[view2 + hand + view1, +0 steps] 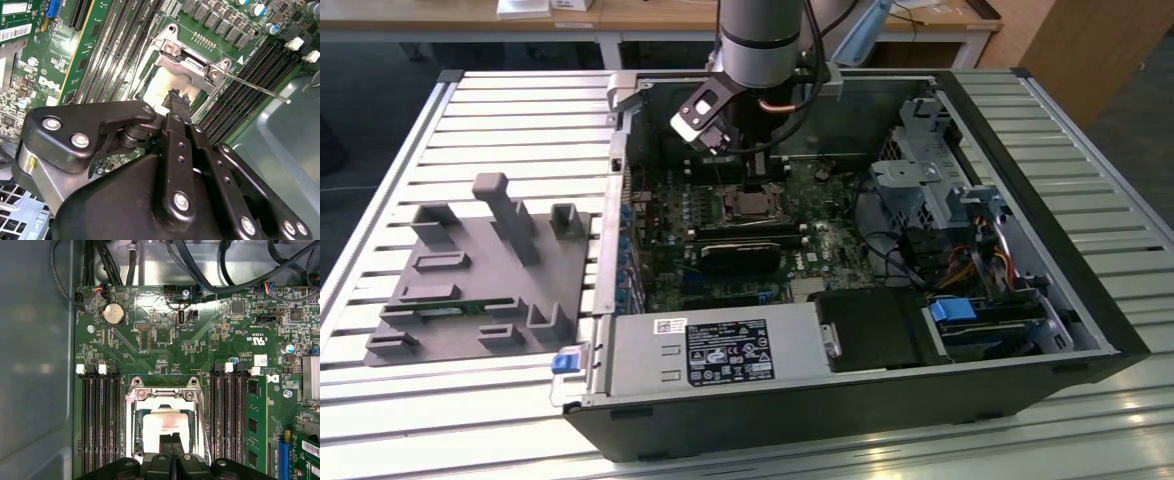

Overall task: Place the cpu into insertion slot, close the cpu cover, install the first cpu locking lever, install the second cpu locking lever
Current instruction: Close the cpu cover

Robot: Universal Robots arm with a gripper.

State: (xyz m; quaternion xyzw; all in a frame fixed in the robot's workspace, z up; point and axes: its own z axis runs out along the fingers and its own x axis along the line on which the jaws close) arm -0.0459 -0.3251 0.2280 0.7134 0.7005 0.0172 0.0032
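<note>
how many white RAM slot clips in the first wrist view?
4 white clips: a pair on one side of the cpu cover, a pair on the other. The gripper may hide more.

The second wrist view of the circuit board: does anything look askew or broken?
Nothing looks broken. One locking lever, a thin metal rod, juts sideways from the cpu cover over the long memory slots rather than lying along it, so it seems unlatched. The gripper, shut, sits over the cpu.
</note>
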